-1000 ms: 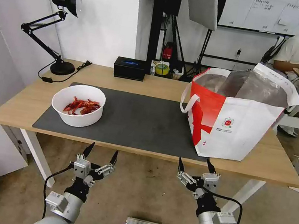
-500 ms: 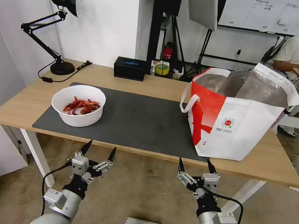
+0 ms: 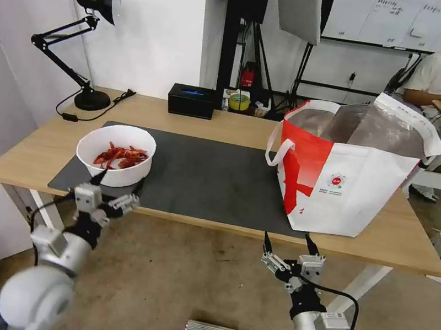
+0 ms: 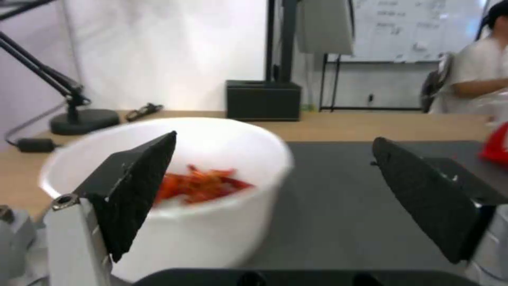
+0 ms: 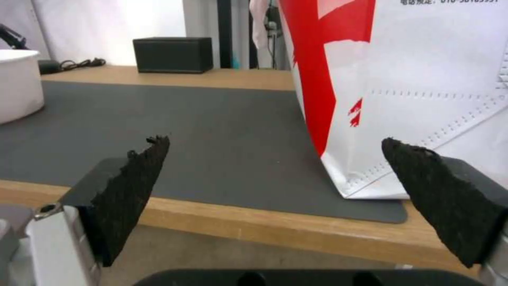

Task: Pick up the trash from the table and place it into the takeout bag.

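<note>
Approach step: left end effector (image 3: 116, 186) spread wide just before bowl (image 3: 116, 154), needing closure on rim; right end effector (image 3: 286, 242) idle, spread, below desk (image 3: 226, 127) edge.

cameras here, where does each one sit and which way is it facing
Head view: high on the robot, looking forward and down at the light-wood table; both arms show, left claw, right claw.
Left wrist view: behind the open left claw, facing the white round bowl of red crayfish shells.
Right wrist view: behind the open right claw, facing the boxy red-and-white takeout bag.
All three share the dark grey mat.
</note>
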Controlling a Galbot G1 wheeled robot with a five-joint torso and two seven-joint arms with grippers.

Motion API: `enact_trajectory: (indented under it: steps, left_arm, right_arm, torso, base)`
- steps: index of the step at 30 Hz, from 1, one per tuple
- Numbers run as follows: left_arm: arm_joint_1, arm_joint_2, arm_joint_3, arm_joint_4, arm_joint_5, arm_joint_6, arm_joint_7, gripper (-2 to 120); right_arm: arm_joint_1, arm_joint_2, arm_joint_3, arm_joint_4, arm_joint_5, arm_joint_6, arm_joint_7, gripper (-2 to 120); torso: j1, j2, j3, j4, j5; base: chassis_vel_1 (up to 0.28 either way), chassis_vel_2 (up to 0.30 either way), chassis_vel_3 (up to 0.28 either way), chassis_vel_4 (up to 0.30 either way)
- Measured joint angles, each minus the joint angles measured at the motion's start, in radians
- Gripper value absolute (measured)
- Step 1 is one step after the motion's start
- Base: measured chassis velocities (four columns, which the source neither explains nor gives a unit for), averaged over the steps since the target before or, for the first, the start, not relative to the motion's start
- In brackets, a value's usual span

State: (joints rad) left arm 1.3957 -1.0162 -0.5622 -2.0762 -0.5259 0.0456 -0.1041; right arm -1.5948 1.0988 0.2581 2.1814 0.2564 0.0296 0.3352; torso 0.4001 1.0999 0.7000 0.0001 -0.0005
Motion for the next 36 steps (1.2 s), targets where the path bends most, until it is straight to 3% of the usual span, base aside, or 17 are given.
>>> enact_trajectory:
  steps: [3, 10, 12, 14, 19, 23, 28, 36]
  left_arm:
    - [-0.094, 0.101, -0.002, 0.076, -0.052, 0.027, -0.025, 100]
    - [-0.227, 0.215, 0.018, 0.171, -0.119, 0.068, -0.039, 100]
    - [-0.297, 0.268, 0.040, 0.226, -0.164, 0.121, -0.039, 100]
    - [-0.300, 0.271, 0.041, 0.229, -0.168, 0.125, -0.039, 100]
    - [-0.340, 0.329, 0.042, 0.304, -0.256, 0.235, -0.039, 100]
    - [-0.345, 0.350, 0.040, 0.330, -0.294, 0.273, -0.035, 100]
    - [-0.413, 0.377, 0.075, 0.381, -0.378, 0.366, -0.018, 100]
    - [-0.494, 0.395, 0.138, 0.417, -0.423, 0.476, -0.007, 100]
  right_arm:
    - [0.000, 0.000, 0.000, 0.000, 0.000, 0.000, 0.000, 100]
    - [0.001, 0.000, 0.000, 0.000, 0.000, -0.001, 0.000, 100]
    - [0.001, 0.000, 0.000, 0.000, 0.000, -0.001, 0.000, 100]
    - [0.001, 0.000, 0.000, 0.000, 0.000, -0.001, 0.000, 100]
    - [0.001, 0.000, 0.000, 0.000, 0.000, -0.001, 0.000, 100]
    - [0.001, 0.000, 0.000, 0.000, 0.000, -0.001, 0.000, 100]
    - [0.001, 0.000, 0.000, 0.000, 0.000, -0.001, 0.000, 100]
    - [0.001, 0.000, 0.000, 0.000, 0.000, -0.001, 0.000, 100]
  torso:
    - [0.000, 0.000, 0.000, 0.0000, 0.0002]
    - [0.000, 0.000, 0.000, -0.0001, 0.0003]
    - [0.000, 0.000, 0.000, -0.0002, 0.0004]
    - [0.000, 0.000, 0.000, -0.0002, 0.0003]
    - [0.000, 0.000, 0.000, 0.0001, 0.0002]
    - [0.000, 0.000, 0.000, 0.0000, 0.0003]
    - [0.000, 0.000, 0.000, -0.0001, 0.0004]
    - [0.000, 0.000, 0.000, 0.0000, 0.0005]
  base:
    - [0.000, 0.000, 0.000, 0.000]
    - [0.000, 0.000, 0.000, 0.000]
    - [0.000, 0.000, 0.000, 0.000]
    - [0.000, 0.000, 0.000, 0.000]
    - [0.000, 0.000, 0.000, 0.000]
    - [0.000, 0.000, 0.000, 0.000]
    - [0.000, 0.000, 0.000, 0.000]
    - [0.000, 0.000, 0.000, 0.000]
